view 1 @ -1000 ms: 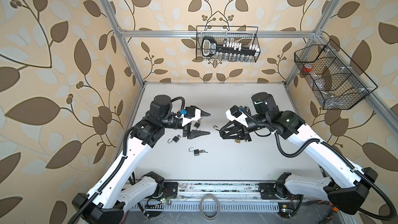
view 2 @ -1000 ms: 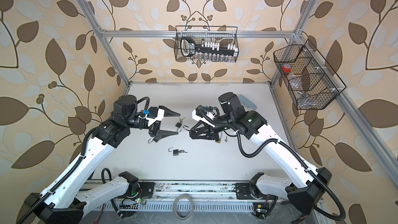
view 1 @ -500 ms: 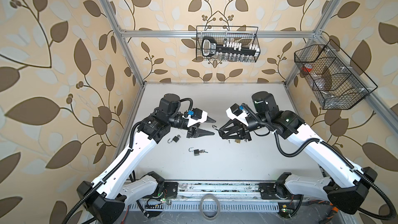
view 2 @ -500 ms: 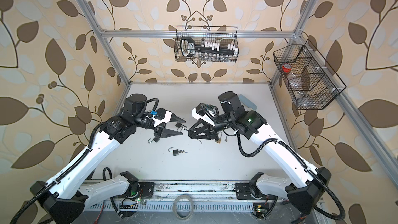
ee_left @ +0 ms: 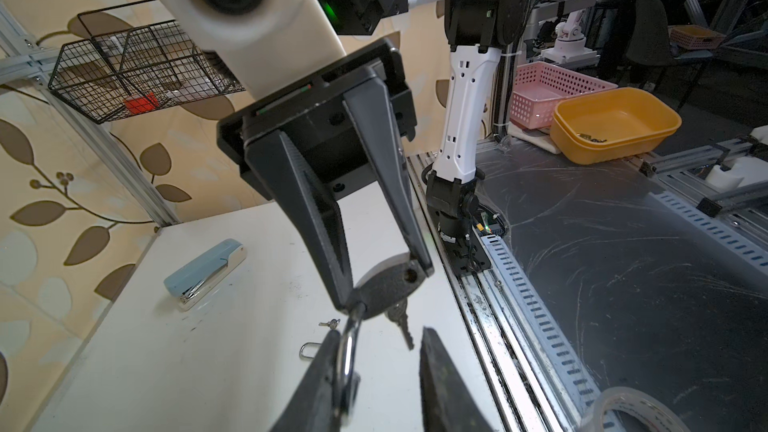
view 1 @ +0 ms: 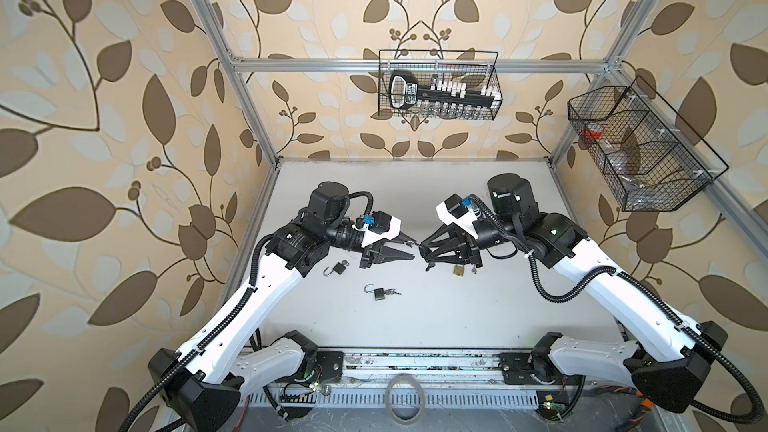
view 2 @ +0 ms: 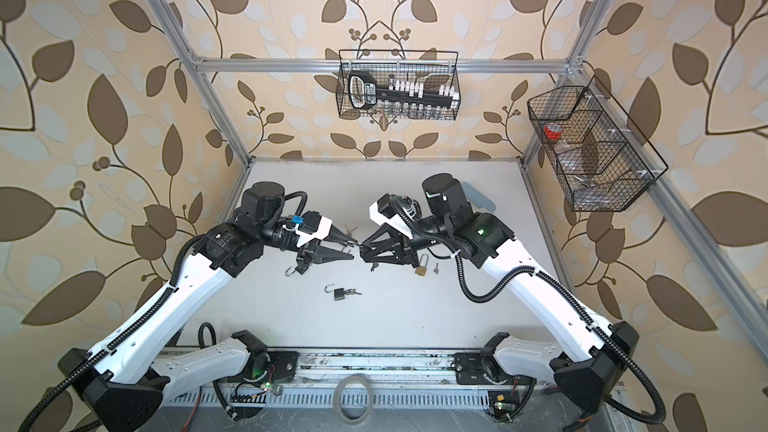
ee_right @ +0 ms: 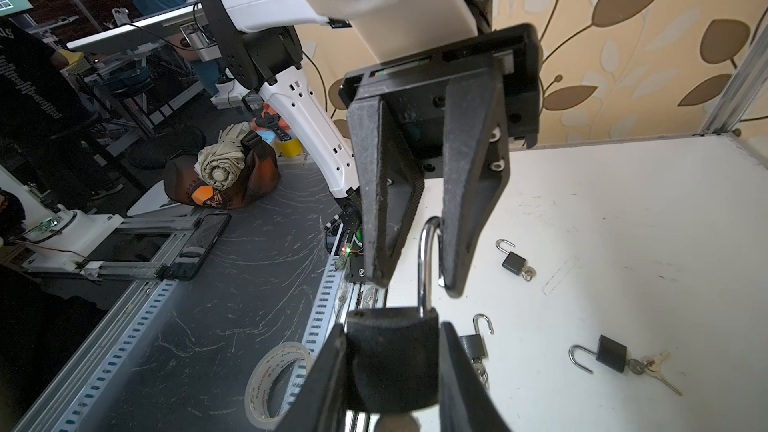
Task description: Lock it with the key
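A black padlock (ee_right: 392, 359) is gripped by its body in my right gripper (view 1: 424, 249), which is shut on it above the table's middle. Its silver shackle (ee_right: 424, 259) stands open and points at my left gripper (view 1: 411, 251). In the left wrist view the shackle (ee_left: 347, 351) lies against one of the left gripper's fingers (ee_left: 324, 367), and the other finger stands apart from it. The key (ee_left: 403, 328) hangs from the padlock's (ee_left: 390, 284) underside. In both top views the two grippers meet tip to tip.
On the white table lie an open black padlock (view 1: 340, 268), another with keys (view 1: 379, 292), a brass padlock (view 1: 458, 270) and a loose key (view 1: 473, 270). A blue stapler (ee_left: 205, 272) sits further back. Wire baskets (view 1: 438, 85) (view 1: 640, 147) hang on the walls. A tape roll (view 1: 405, 392) lies beyond the front rail.
My left arm has reached right to the right gripper and its jaws have narrowed around the shackle. The right arm and its padlock have stayed put.
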Robot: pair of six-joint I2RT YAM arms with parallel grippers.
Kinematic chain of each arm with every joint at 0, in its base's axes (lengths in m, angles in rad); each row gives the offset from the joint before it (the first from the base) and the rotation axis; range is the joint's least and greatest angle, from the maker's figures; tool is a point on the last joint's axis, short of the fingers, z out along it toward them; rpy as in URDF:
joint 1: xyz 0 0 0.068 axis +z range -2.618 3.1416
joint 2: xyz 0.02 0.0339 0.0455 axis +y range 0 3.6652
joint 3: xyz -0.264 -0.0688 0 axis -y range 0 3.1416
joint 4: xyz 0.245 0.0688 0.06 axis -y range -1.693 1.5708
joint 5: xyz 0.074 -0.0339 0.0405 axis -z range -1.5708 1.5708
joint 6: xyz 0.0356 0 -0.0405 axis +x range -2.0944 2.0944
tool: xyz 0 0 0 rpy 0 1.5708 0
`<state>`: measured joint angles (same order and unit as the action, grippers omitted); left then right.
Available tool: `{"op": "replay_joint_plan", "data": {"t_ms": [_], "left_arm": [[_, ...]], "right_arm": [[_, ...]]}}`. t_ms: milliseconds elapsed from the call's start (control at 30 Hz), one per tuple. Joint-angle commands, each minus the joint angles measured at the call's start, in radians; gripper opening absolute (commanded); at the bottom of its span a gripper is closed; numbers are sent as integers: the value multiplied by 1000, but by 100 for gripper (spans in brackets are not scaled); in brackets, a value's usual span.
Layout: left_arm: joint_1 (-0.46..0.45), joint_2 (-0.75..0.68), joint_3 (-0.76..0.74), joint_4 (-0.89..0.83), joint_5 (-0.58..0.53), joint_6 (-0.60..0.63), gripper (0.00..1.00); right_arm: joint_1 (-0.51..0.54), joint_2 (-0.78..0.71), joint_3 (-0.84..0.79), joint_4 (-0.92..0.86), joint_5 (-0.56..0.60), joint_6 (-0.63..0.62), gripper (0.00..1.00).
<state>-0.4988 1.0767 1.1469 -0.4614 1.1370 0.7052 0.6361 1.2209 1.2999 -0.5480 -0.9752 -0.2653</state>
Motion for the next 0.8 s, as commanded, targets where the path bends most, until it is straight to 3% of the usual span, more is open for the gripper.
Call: {"op": "replay_joint_plan", "data": {"t_ms": [0, 200, 533, 767], "left_arm": [[-10, -12, 29, -9, 19, 36, 34], [-9, -12, 28, -1, -5, 31, 35], [-8, -22, 16, 24, -29, 21, 26], [-9, -24, 13, 26, -35, 18, 27]], "right_arm": [[-2, 3, -9, 22, -2, 7, 0], [-2, -6, -21, 3, 27, -1, 0], [-2, -14, -36, -13, 32, -12, 0], [-1, -8, -39, -31, 38, -24, 0]]}}
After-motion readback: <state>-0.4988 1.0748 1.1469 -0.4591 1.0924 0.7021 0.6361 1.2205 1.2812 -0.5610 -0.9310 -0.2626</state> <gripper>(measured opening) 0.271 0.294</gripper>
